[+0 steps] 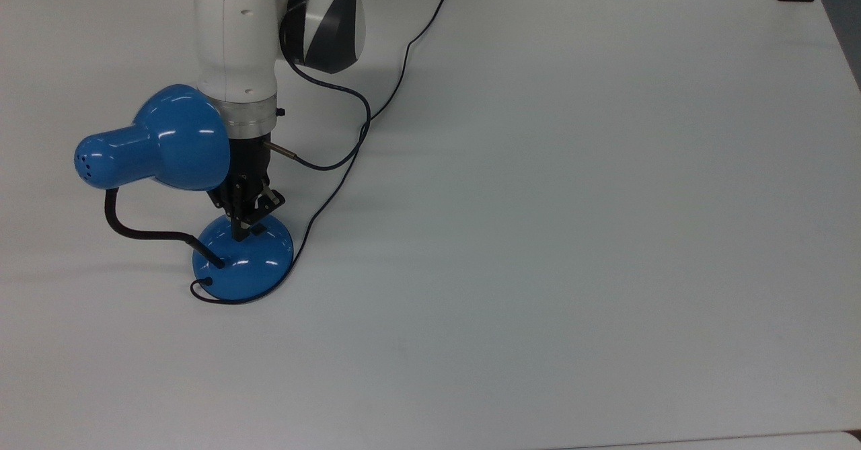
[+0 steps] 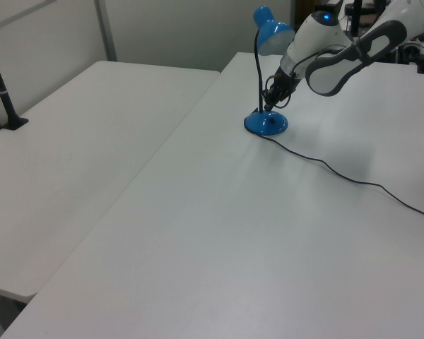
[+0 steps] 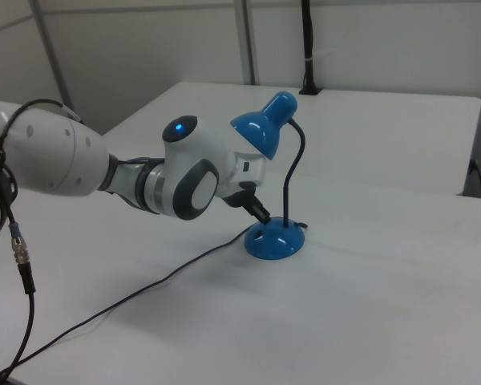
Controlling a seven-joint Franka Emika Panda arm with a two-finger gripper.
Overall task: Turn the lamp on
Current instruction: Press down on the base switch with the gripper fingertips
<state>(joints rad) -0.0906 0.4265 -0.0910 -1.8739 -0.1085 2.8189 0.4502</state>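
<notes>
A glossy blue lamp (image 1: 242, 261) was seen standing on a white bench (image 1: 538, 235), its bell-shaped shade (image 1: 161, 140) raised on a bent black gooseneck (image 1: 144, 233) above the domed base. The black pincer (image 1: 240, 233) was held directly over the base, tips drawn together and gripping nothing. A thin black cord (image 1: 350, 161) was trailed away from the base across the bench.

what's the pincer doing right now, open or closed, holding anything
Pincer: closed, holding nothing, tips just above the lamp base.
</notes>
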